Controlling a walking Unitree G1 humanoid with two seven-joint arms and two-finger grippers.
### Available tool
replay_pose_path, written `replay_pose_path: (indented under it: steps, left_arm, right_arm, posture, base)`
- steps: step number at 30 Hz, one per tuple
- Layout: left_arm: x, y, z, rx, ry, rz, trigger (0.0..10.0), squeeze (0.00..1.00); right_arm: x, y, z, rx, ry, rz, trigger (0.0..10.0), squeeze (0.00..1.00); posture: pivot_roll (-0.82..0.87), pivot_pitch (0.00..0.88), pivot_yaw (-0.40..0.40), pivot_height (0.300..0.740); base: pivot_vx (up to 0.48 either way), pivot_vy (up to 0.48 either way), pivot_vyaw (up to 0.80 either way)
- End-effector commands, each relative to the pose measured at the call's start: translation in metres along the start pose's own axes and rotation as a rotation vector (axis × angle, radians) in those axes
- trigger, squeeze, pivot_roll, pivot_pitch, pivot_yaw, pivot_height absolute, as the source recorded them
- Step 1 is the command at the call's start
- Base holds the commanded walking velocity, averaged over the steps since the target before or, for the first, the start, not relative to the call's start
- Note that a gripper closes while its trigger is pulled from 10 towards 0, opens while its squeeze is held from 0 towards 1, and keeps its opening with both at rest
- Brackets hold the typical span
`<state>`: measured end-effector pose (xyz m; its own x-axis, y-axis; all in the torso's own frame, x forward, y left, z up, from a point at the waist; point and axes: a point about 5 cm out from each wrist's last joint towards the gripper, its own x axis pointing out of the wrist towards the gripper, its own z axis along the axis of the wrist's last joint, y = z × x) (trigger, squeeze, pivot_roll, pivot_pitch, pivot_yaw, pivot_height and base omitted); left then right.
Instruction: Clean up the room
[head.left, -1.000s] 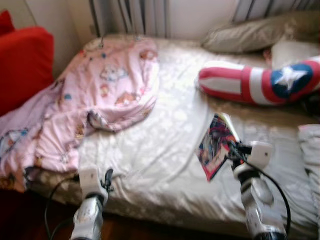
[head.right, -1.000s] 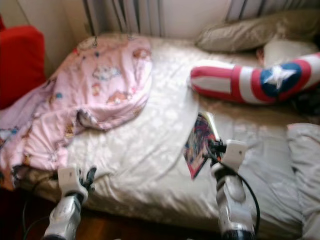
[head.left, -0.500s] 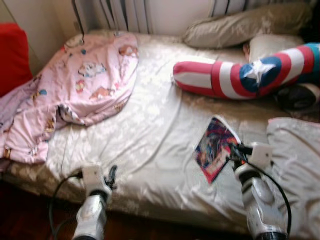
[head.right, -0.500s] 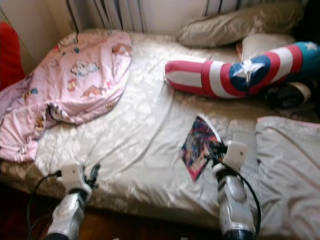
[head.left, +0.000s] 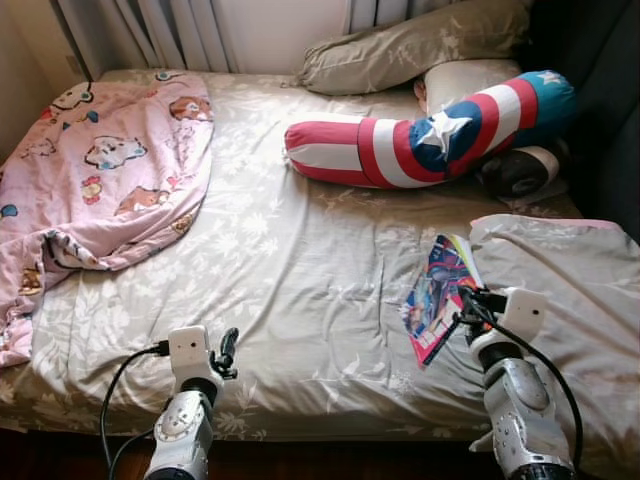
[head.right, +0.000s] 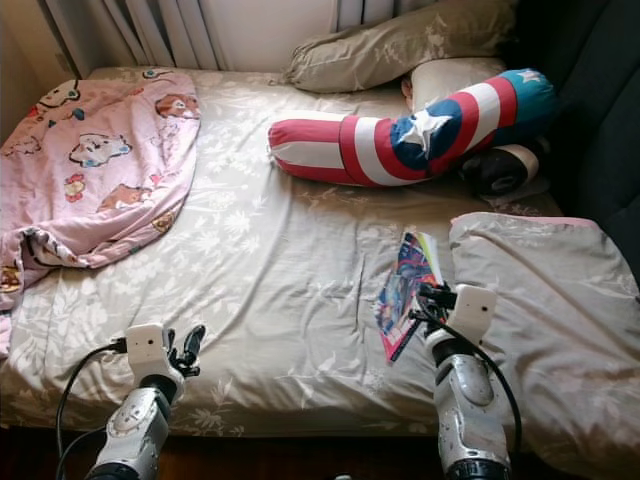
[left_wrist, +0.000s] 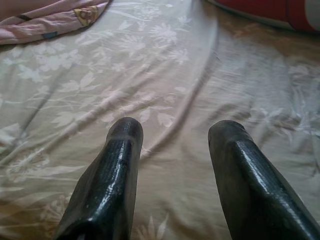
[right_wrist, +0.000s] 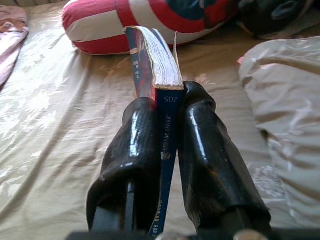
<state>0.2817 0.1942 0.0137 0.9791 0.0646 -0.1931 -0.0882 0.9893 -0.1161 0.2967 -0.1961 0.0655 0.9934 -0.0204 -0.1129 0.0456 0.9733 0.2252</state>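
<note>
Book (right_wrist: 160, 75): I hold it off the bed (head.left: 300, 270), above the front edge toward the right corner, spine between the fingers, pages fanned upward; gripping the spine keeps it from flopping open.
Right jaws (right_wrist: 170, 95): clenched on the book's lower spine, firm enough, I judge, to carry it off.
Left jaws (left_wrist: 172, 132): released and empty, hovering well above the sheet at the front edge, ready for another item.
Pink blanket (head.left: 90, 170): bunched at the left edge, likely needs straightening.
Striped bolster (head.left: 420, 130): lies across the far right corner beside the pillows (head.left: 420, 45).
</note>
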Motion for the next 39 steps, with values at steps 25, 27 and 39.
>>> replay_pose_path:
  steps: [25, 27, 39]
  left_arm:
    - [-0.0044, 0.0038, -0.0055, 0.011, 0.022, 0.002, 10.0, 0.00]
    - [-0.0045, 0.0040, -0.0054, 0.013, 0.020, 0.001, 10.0, 0.00]
    - [-0.0048, 0.0043, -0.0051, 0.016, 0.018, -0.005, 10.0, 0.00]
  right_arm:
    - [0.0062, 0.0002, 0.0055, -0.019, -0.022, -0.035, 10.0, 0.00]
    - [0.0072, 0.0028, 0.0040, -0.018, -0.009, -0.030, 10.0, 0.00]
    - [0.0058, 0.0051, 0.0033, -0.015, -0.025, -0.030, 10.0, 0.00]
  posture:
    - [0.01, 0.144, -0.002, 0.740]
    - [0.01, 0.150, 0.001, 0.740]
    - [0.01, 0.156, 0.006, 0.740]
  base:
    - [0.000, 0.000, -0.11]
    - [0.122, 0.000, -0.37]
    - [0.285, 0.000, -0.18]
